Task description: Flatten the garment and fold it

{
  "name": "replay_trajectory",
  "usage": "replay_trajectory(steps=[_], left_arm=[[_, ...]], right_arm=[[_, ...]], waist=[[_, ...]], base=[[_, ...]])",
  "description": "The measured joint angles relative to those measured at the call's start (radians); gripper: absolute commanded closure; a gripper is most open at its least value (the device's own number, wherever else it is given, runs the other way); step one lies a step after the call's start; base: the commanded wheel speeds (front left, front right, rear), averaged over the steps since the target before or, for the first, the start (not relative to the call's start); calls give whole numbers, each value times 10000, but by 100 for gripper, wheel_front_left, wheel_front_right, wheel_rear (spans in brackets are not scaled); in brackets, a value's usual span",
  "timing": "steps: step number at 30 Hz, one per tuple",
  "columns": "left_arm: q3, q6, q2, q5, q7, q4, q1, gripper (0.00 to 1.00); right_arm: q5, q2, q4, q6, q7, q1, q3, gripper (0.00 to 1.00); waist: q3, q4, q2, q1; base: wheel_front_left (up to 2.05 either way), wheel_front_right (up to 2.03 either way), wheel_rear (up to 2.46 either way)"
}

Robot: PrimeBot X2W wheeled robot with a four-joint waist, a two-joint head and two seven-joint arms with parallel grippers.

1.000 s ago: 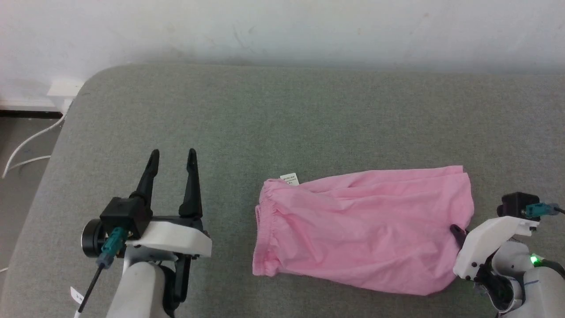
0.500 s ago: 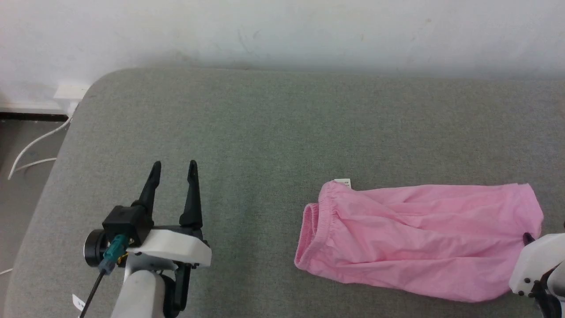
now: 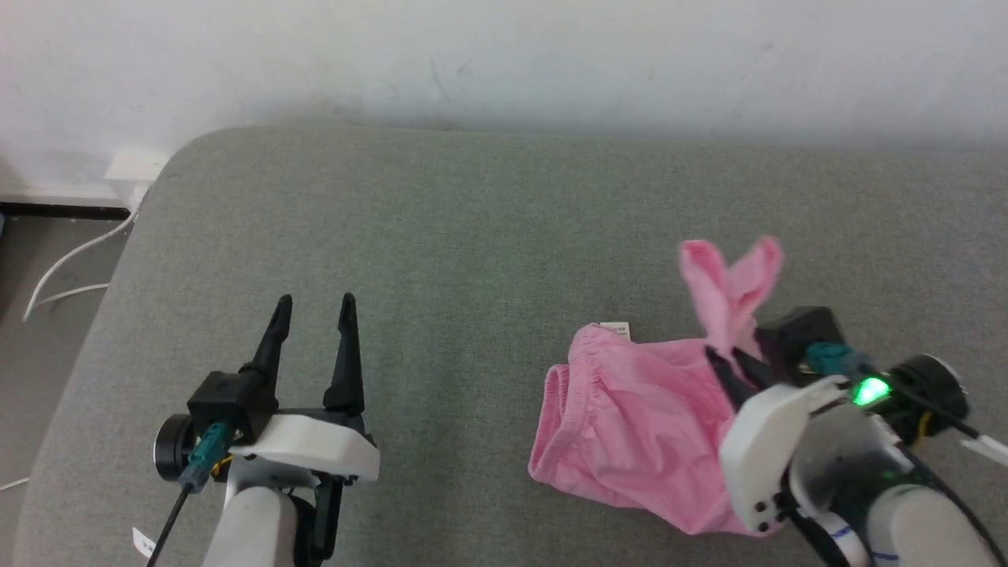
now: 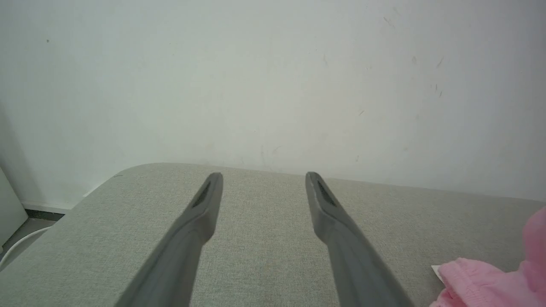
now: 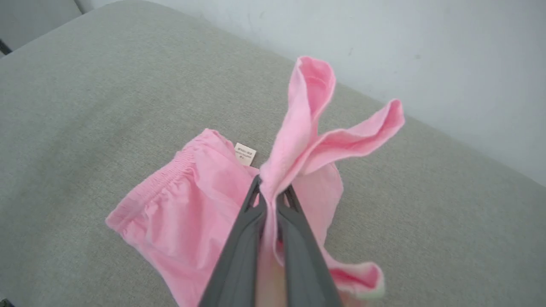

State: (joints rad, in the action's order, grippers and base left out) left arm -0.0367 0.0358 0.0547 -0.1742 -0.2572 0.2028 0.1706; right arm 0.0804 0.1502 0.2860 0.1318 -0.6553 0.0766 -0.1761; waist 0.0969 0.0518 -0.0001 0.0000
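Partly hidden garment (behind right hand)

Plain indoor room: grey fabric-covered pad against scuffed white wall, loose white cable alongside.

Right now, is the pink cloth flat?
No. The garment is partly lifted: the right gripper pinches one end up above the grey surface.

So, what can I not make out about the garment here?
- Head view: the right part of the garment is hidden behind the right gripper.
- Left wrist view: the garment is cut off by the right and bottom edges.
- Head and right wrist views: the print on the white label is too small to read.
- Right wrist view: the shut fingers hide the cloth pinched between them.
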Motion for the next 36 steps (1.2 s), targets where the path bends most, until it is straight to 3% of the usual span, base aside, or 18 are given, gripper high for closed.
replay_trajectory(steps=[5, 12, 14, 15, 20, 25, 30, 36], left_arm=[[-46, 63, -13, -21, 2, 77, 16, 0], [-255, -13, -27, -186, 2, 59, 163, 0], [-257, -19, -25, -213, 2, 63, 220, 0], [-265, -29, -25, -215, 2, 61, 225, 0], [-222, -79, -27, -215, 2, 67, 225, 0], [-161, -115, -27, -217, 0, 56, 206, 0], [-155, -121, -29, -217, 2, -12, 150, 0], [-157, -192, -31, -217, 2, -88, 140, 0]], right_arm=[[324, 263, -1143, 0, -389, 1110, -2226, 100], [840, -291, -3409, 0, -454, 1960, -3519, 98], [1110, -433, -3764, 0, -291, 2080, -3636, 24], [1352, -523, -3862, 0, -201, 2104, -3643, 0], [2905, -826, -3473, -2, 713, 2107, -3398, 0], [4337, -980, -1929, -2, 2936, 2086, -2441, 0], [4207, -999, -1030, -2, 5248, 1545, -270, 0], [3340, -968, -1856, -4, 6790, 265, 1893, 0]], waist=[[78, 162, 0, 0], [343, 438, 0, 0], [427, 517, 0, 1], [463, 550, 0, 1], [519, 561, 0, 1], [379, 394, 0, 0], [228, 141, 0, -1], [108, -98, 0, -1]], base=[[0, 0, 0], [0, 0, 0], [0, 0, 0], [0, 0, 0], [0, 0, 0], [0, 0, 0], [0, 0, 0], [0, 0, 0]])
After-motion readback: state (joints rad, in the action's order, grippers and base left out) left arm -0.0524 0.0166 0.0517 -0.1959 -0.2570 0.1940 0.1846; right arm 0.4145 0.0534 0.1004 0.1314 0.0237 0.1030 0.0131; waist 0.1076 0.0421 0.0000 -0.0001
